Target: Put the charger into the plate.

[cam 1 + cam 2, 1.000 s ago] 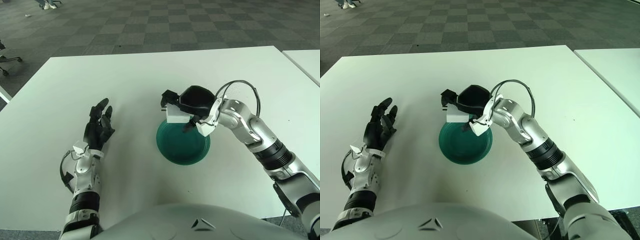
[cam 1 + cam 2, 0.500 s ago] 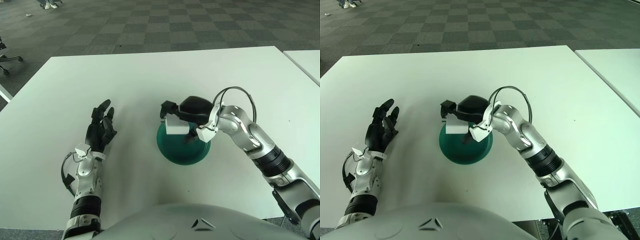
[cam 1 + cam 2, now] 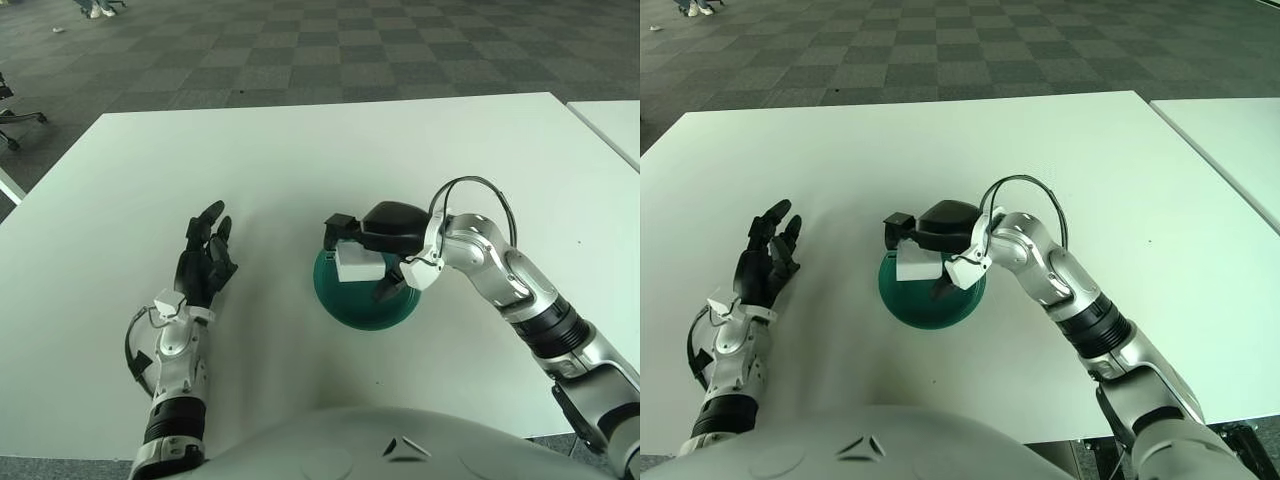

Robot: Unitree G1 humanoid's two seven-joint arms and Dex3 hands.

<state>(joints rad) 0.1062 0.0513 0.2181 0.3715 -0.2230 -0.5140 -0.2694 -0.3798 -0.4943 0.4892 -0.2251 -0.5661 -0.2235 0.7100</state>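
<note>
A dark green plate (image 3: 365, 305) sits on the white table (image 3: 300, 160) in front of me. My right hand (image 3: 372, 242) is shut on a white block-shaped charger (image 3: 359, 263) and holds it low over the plate's left half. The hand's black fingers (image 3: 340, 224) wrap the top of the charger. The same shows in the right eye view, with the charger (image 3: 920, 267) over the plate (image 3: 932, 305). My left hand (image 3: 203, 262) rests on the table at the left, fingers spread and empty.
A second white table's corner (image 3: 610, 115) stands at the far right. A chequered carpet floor (image 3: 300, 40) lies beyond the table's far edge. A chair base (image 3: 15, 120) shows at the left border.
My right hand has lowered the charger and drawn it toward me, from above the plate's far rim to low over the plate. The left hand has barely moved.
</note>
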